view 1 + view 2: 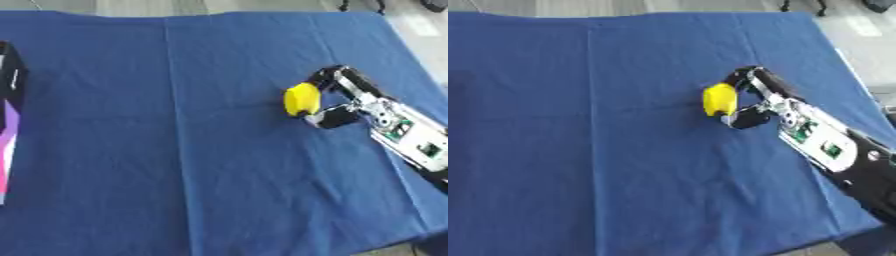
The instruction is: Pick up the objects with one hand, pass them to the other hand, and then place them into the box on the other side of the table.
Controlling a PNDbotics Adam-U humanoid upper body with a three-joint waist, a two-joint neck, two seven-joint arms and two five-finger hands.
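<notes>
A yellow rounded object (302, 99) is held at the right of the blue table cloth (175, 150). My right hand (337, 97) reaches in from the lower right, with one finger at the far side of the object and the other at its near side. A box (9, 120) with black, purple and pink sides stands at the left edge, seen only in the left eye view. My left hand shows in neither view.
The blue cloth covers the whole table. Its right edge (859, 85) runs just behind my right arm, and grey floor lies beyond it. The cloth's far edge (219, 14) is at the top.
</notes>
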